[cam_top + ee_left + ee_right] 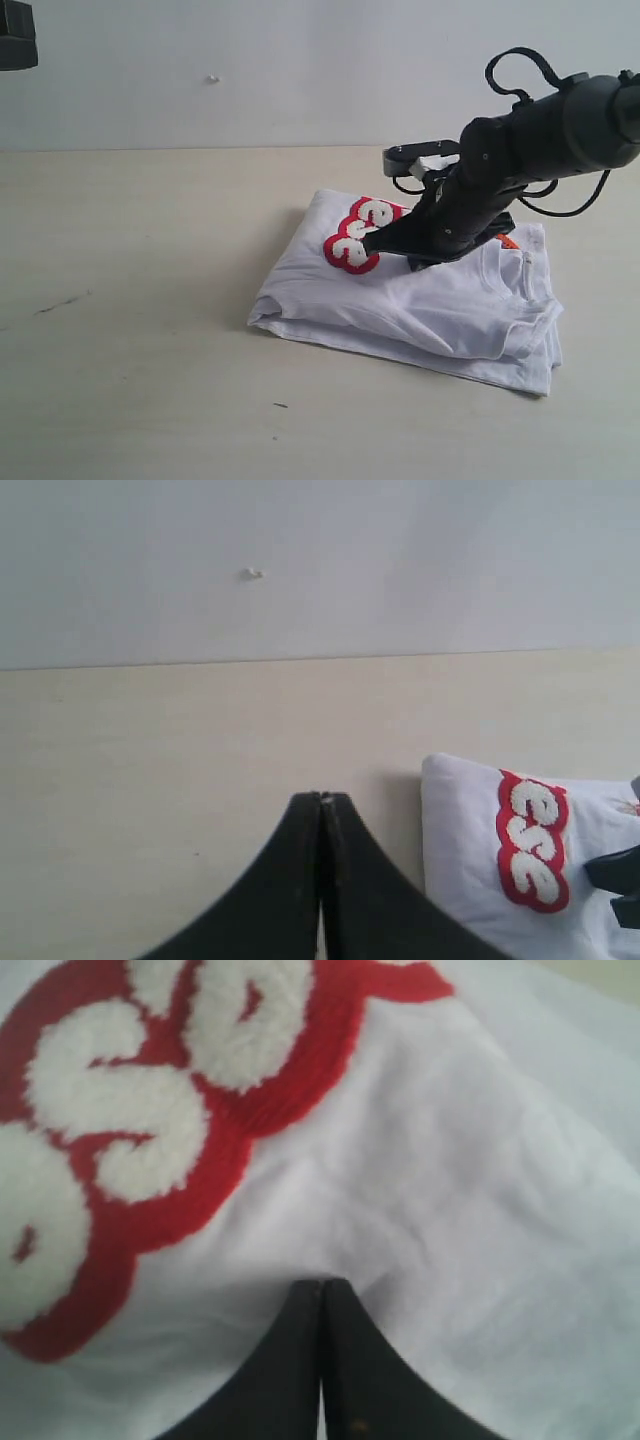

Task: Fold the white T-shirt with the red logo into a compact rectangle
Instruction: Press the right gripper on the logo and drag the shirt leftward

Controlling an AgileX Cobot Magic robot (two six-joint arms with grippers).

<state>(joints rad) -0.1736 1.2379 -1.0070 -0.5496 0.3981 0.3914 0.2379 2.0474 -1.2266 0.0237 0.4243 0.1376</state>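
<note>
Pale tabletop (120, 350) carries the folded white T-shirt (420, 310), lying crosswise. The right gripper (375, 243), jaws pinched together, rests on it just beside the red logo (358, 235). The left gripper (322, 802), likewise closed, hangs well apart.

The right arm (500, 170) lies across the shirt (420, 315), so only a few letters of the red logo (356, 238) peek out and the orange tag (508, 241) is just a sliver. Right wrist view is pretty blurry with the logo running off the frame, and the left wrist view clips the shirt too. That speck (213, 79) on the wall (300, 70) is too small to make out.
</note>
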